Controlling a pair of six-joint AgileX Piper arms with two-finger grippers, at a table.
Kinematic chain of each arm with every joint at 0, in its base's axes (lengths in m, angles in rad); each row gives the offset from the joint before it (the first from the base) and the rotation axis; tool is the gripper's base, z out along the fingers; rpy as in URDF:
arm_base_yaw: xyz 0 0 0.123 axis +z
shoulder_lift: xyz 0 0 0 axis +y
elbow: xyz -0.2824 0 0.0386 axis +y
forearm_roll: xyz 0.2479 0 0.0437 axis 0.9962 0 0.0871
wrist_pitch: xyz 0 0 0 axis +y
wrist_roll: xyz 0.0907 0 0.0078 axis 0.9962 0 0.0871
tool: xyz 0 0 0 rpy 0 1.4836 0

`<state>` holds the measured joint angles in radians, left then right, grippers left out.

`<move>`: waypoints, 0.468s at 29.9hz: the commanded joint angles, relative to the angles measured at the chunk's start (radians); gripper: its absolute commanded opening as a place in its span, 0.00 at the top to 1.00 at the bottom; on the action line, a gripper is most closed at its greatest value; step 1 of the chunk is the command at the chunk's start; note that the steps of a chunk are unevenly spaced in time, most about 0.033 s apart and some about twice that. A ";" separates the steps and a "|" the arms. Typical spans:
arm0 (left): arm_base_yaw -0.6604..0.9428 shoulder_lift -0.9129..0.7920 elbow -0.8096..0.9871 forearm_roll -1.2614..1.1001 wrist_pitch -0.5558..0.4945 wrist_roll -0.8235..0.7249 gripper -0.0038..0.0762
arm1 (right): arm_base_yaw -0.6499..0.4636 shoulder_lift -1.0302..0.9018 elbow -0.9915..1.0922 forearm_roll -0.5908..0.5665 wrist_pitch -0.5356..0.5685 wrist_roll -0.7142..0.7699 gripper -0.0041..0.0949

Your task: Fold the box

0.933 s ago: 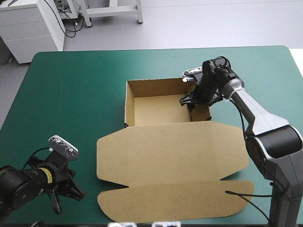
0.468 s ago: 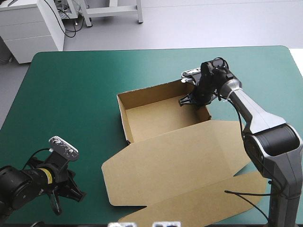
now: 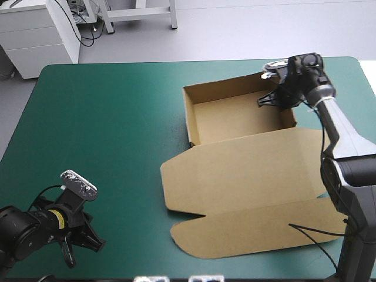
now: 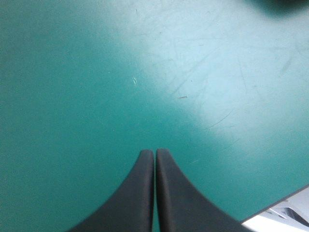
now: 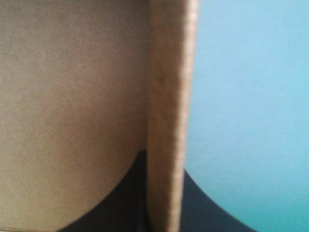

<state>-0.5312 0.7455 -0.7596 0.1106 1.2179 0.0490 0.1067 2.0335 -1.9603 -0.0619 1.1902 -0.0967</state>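
Two grippers are on my screens, and only one has hold of anything. My right gripper point(image 3: 276, 100) is clamped on the brown box point(image 3: 247, 188). In its wrist view the upright side wall point(image 5: 169, 96) runs straight between the black fingers point(image 5: 116, 208), with one finger on the brown inside of the tray and the other outside, over the teal-green cover point(image 5: 251, 96).

From the high view I see the grip sits at the tray's far right corner, near the table's far right corner. The box lies on the right half of the table, turned a little askew to the edges. Its tray point(image 3: 238, 120) has walls raised and stands open. The lid point(image 3: 235, 176) lies flat on the cover and reaches toward the near edge.

My left gripper point(image 4: 154, 152) is pinched together on nothing, its tips meeting in a pointed arch over bare cover. It hangs by the table's near left corner, well apart from the box.
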 commanded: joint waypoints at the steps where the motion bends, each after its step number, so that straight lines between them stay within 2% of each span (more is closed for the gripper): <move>1: -0.002 -0.003 -0.023 0.001 -0.022 -0.009 0.96 | -0.133 -0.058 -0.046 -0.018 -0.042 -0.011 0.98; 9: -0.002 -0.003 -0.023 0.001 -0.022 -0.009 0.96 | -0.426 -0.044 -0.047 -0.018 -0.065 -0.016 0.98; 14: -0.002 -0.003 -0.023 0.001 -0.028 -0.009 0.96 | -0.520 -0.014 -0.047 0.030 -0.063 -0.022 0.98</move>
<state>-0.5312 0.7455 -0.7596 0.1106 1.2207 0.0490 -0.3705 2.0654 -1.9707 -0.0686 1.1561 -0.1046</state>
